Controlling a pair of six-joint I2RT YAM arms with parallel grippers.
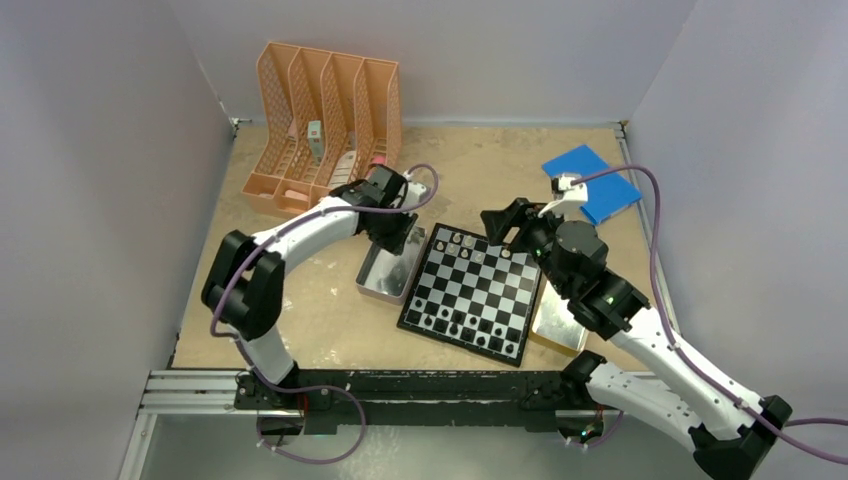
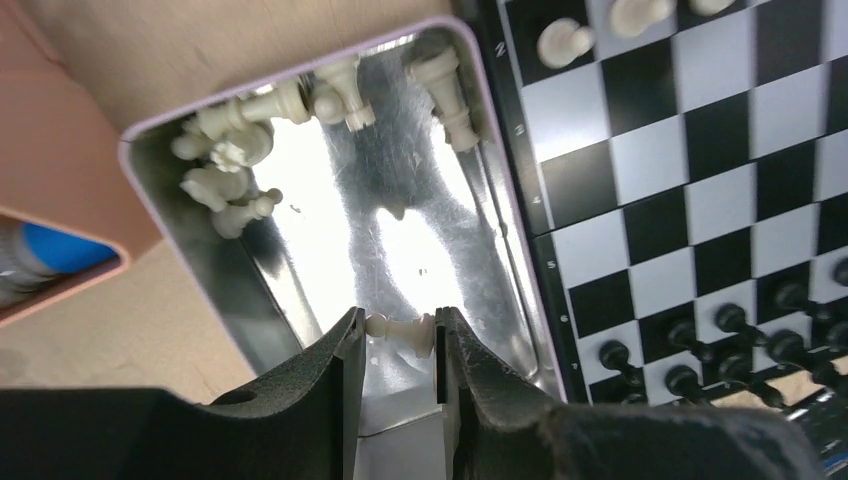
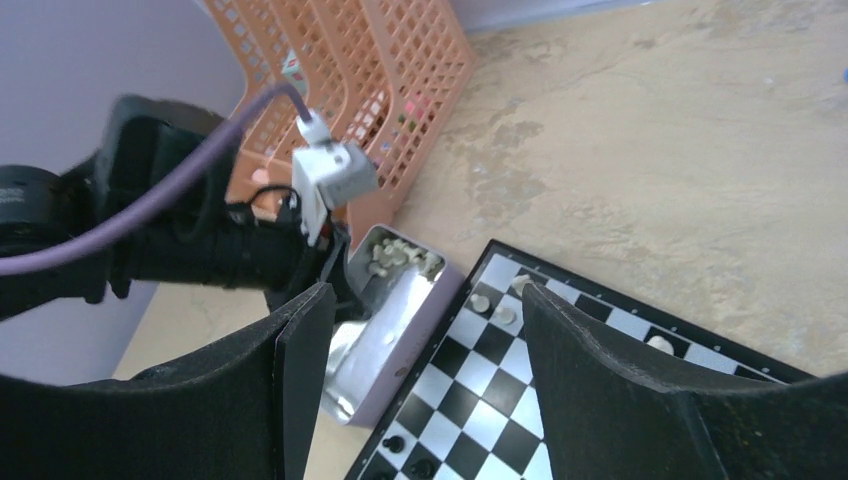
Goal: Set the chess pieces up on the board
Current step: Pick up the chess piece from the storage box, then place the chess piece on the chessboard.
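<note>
Left pincer (image 2: 400, 322) nipped on pale chessman (image 2: 405, 332) (lying sideways) inside tin (image 2: 300, 230); right pincer (image 3: 425, 310) wide open, empty.

From above, the chessmen (image 1: 455, 322) on the board (image 1: 480, 285) are too small to tell by kind. My right arm (image 1: 610, 300) covers part of the right-hand tin (image 1: 558, 326). In the left wrist view the board runs off the top and right edges. There my left jaws hide part of the left-hand tin's (image 2: 330, 230) near end, and the pale piece (image 2: 400, 328) between them I cannot name.
</note>
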